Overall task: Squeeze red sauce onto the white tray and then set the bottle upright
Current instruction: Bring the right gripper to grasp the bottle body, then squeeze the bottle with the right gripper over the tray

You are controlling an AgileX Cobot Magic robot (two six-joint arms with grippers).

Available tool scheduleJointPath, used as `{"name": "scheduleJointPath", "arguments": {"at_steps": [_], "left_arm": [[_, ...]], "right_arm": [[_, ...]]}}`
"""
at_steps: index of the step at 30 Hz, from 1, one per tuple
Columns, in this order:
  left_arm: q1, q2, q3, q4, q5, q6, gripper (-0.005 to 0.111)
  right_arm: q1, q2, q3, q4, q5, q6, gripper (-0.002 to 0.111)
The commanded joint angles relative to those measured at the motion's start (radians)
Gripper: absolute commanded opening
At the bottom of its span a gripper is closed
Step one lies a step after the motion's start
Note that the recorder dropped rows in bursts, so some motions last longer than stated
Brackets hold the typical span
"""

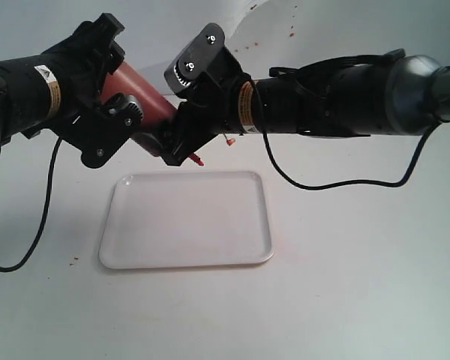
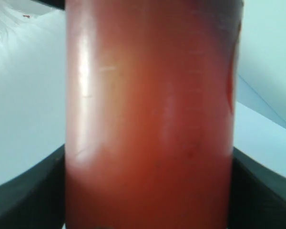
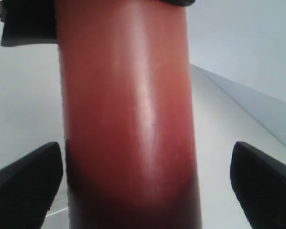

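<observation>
Bottle (image 2: pixel 148 95) tilted; L gripper (image 2: pixel 148 195) clamped on it; R gripper (image 3: pixel 145 183) spread apart, straddling it.

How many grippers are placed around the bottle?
2. The left gripper is shut on the bottle toward its raised end. The right gripper stands open around it nearer the nozzle, above the white tray.

One bottle (image 1: pixel 146 94); one white tray (image 1: pixel 187 221); two grippers: left gripper (image 1: pixel 122 94), right gripper (image 1: pixel 184 103).
</observation>
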Motion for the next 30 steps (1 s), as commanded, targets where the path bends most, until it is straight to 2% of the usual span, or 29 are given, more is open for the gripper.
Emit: {"name": "scheduleJointPath", "arguments": {"at_steps": [1,2,5,9,24,30], "left_arm": [[-0.005,-0.007,-0.012,0.002,0.005,0.002,0.0],[-0.005,-0.007,-0.012,0.002,0.003,0.015,0.0],[-0.005,-0.007,-0.012,0.002,-0.026,0.015,0.0],[-0.005,-0.007,-0.012,0.002,-0.044,0.015,0.0],[-0.005,-0.007,-0.012,0.002,-0.044,0.015,0.0],[-0.005,-0.007,-0.012,0.002,-0.04,0.015,0.0]], "right_arm": [[0.012,0.031,-0.018,0.031,-0.052,-0.006,0.086],[0.012,0.033,-0.018,0.031,-0.046,-0.006,0.082],[0.014,0.033,-0.018,0.031,-0.046,-0.006,0.053],[0.014,0.033,-0.018,0.021,-0.046,-0.006,0.001],[0.014,0.033,-0.018,0.023,-0.125,-0.005,0.0],[0.014,0.033,-0.018,0.109,-0.125,0.022,0.001]]}}
